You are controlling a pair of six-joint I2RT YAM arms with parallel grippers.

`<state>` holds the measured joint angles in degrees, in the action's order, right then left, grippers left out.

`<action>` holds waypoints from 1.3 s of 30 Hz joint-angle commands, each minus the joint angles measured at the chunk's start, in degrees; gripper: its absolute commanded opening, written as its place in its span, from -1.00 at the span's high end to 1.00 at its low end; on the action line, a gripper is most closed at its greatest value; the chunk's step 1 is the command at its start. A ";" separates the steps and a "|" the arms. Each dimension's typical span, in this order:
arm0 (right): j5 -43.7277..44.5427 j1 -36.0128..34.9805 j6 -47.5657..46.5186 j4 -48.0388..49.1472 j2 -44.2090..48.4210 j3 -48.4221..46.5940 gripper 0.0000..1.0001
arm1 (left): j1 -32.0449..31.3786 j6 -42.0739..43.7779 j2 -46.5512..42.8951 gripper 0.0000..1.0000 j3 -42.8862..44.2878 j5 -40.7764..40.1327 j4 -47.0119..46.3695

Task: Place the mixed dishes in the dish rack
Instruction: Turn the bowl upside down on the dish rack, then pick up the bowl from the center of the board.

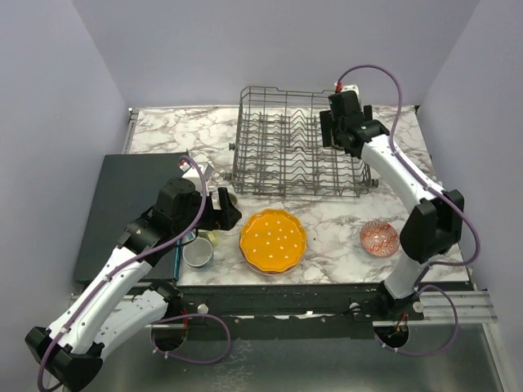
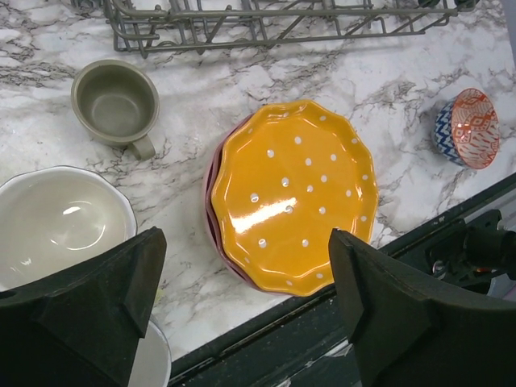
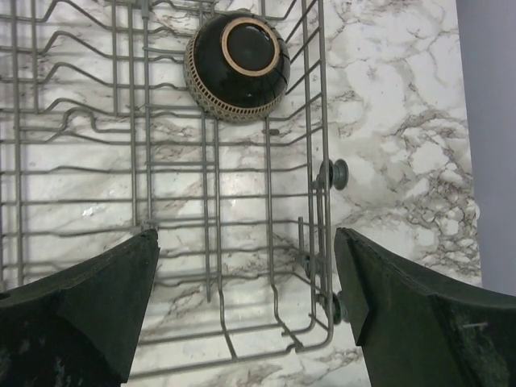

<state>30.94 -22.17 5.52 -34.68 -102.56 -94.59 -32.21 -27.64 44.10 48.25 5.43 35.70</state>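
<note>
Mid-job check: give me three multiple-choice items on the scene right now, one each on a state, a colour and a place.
1. How is the right gripper?
A) shut on a mug
B) shut on a plate
C) open and empty above the dish rack

2. What colour is the top plate of the stack?
A) orange with white dots
B) plain blue
C) green

3. Where is the dark bowl?
A) on the top plate
B) inside the dish rack
C) in the right gripper

Answers:
1 C: its fingers stand wide apart with only rack wires between them.
2 A: the left wrist view shows the scalloped orange, white-dotted face.
3 B: the right wrist view shows it among the wires, foot ring facing the camera.
</note>
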 commanded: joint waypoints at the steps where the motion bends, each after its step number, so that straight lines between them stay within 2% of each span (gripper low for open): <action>1: -4.11 -0.40 3.91 -1.08 8.19 5.80 -0.92 | 0.39 -0.59 1.96 -0.85 2.91 0.07 0.32; 5: -7.51 -0.35 6.88 -2.07 14.86 10.28 -0.93 | 0.35 -1.15 3.60 -0.97 5.00 1.16 0.33; 12: -12.82 -0.30 10.75 -3.16 25.17 16.69 -0.95 | -0.07 -3.10 7.18 -0.98 7.25 5.44 -0.62; 19: -17.57 -0.36 14.24 -3.55 34.67 21.27 -0.97 | -3.17 -4.74 10.30 -0.98 8.16 5.75 -2.76; 23: -20.41 -0.36 15.92 -3.67 39.22 23.42 -0.97 | -7.26 -5.57 12.58 -0.98 9.49 3.83 -3.82; 29: -23.82 -0.31 17.53 -3.91 45.40 25.33 -0.98 | -16.75 -6.66 18.89 -0.97 13.09 -1.96 -5.30; 39: -23.55 -0.29 18.96 -4.08 55.84 26.59 -0.97 | -24.58 -8.74 31.70 -0.96 18.54 -4.99 -10.23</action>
<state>8.08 -22.17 23.42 -37.82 -50.15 -69.32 -53.82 -35.11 71.44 63.44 3.66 29.06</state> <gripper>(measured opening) 0.988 0.984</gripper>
